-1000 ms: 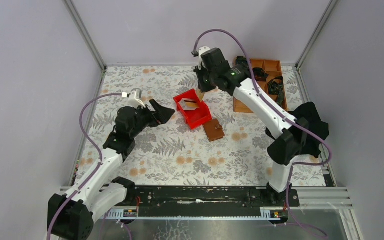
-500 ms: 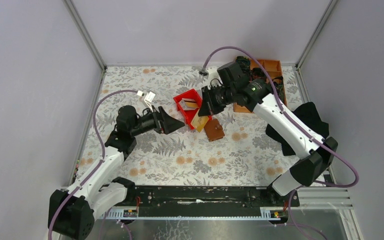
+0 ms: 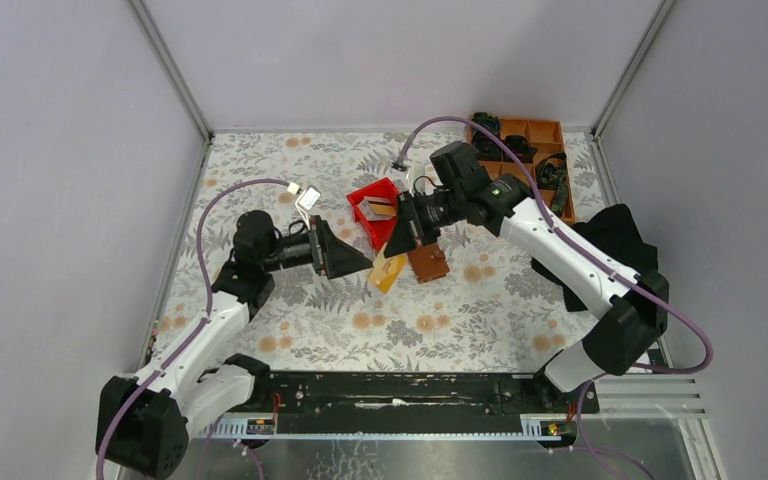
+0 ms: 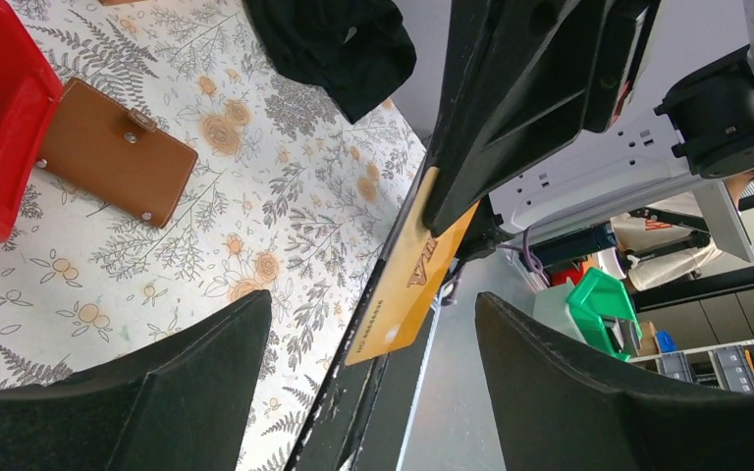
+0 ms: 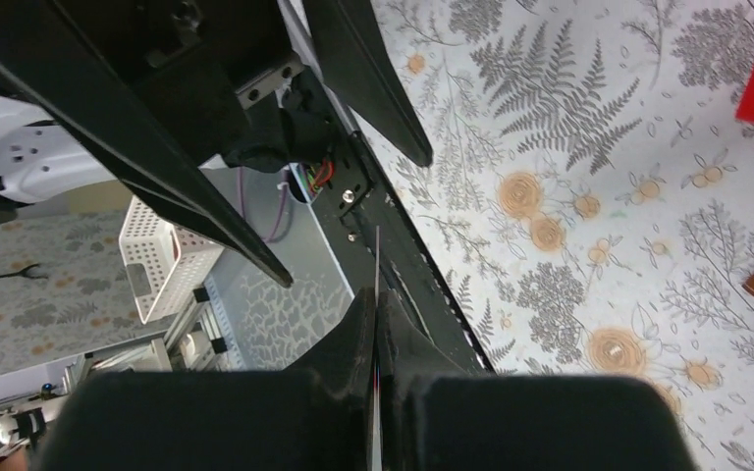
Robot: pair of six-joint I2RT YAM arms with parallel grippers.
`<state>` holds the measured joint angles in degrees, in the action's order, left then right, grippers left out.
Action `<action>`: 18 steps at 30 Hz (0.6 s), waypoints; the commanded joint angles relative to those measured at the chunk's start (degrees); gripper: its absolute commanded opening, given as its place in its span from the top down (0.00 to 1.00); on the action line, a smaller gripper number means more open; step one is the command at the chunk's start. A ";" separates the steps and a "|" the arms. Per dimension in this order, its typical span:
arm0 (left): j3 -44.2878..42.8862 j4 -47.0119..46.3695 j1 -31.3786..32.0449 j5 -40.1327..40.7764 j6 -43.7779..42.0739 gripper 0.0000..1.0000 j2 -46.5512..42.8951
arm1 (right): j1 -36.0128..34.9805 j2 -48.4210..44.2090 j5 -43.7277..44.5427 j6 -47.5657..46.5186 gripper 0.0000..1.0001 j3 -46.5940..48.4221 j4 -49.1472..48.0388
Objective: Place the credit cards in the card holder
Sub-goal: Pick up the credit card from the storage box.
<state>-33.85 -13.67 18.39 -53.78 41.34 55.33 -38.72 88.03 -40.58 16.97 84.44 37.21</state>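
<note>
My right gripper (image 3: 398, 243) is shut on a tan-orange credit card (image 3: 389, 271), which hangs above the floral mat just left of the card holder. In the right wrist view the credit card (image 5: 376, 257) shows edge-on between the right gripper's (image 5: 376, 306) pinched fingers. My left gripper (image 3: 358, 260) faces it, open. In the left wrist view the credit card's (image 4: 414, 280) free end lies between the left gripper's (image 4: 373, 297) spread fingers (image 4: 177, 383), touching neither. The brown card holder (image 3: 427, 262) lies closed on the mat, and the card holder (image 4: 116, 149) shows its snap tab.
A red bin (image 3: 368, 192) behind the card holder holds more cards (image 3: 379, 210). An orange-brown compartment tray (image 3: 540, 132) with black items stands at the back right. A black cloth (image 3: 622, 240) lies at the right edge. Metal frame posts bound the mat.
My right gripper has moved toward the front from above the red bin, carrying the card. My left gripper has swung right to meet it, and its jaws have narrowed a little.
</note>
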 commanded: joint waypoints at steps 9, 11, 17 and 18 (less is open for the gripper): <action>0.80 -1.59 0.84 -5.44 -0.50 0.26 1.18 | -0.39 2.67 -8.90 5.32 1.00 -0.19 -9.50; 0.88 -2.16 1.00 -5.99 -0.15 0.29 1.84 | -0.35 3.34 -9.23 5.21 1.00 0.02 -9.79; 0.90 -3.97 1.30 -8.32 1.26 0.58 3.92 | -0.19 5.61 -10.44 4.84 1.00 1.14 -9.90; 0.95 -3.96 1.36 -8.23 1.28 0.65 3.94 | -0.14 5.96 -10.75 4.70 1.00 1.23 -9.88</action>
<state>-33.52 -14.22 19.33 -59.24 41.95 58.81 -38.72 93.01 -47.97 21.30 84.33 29.15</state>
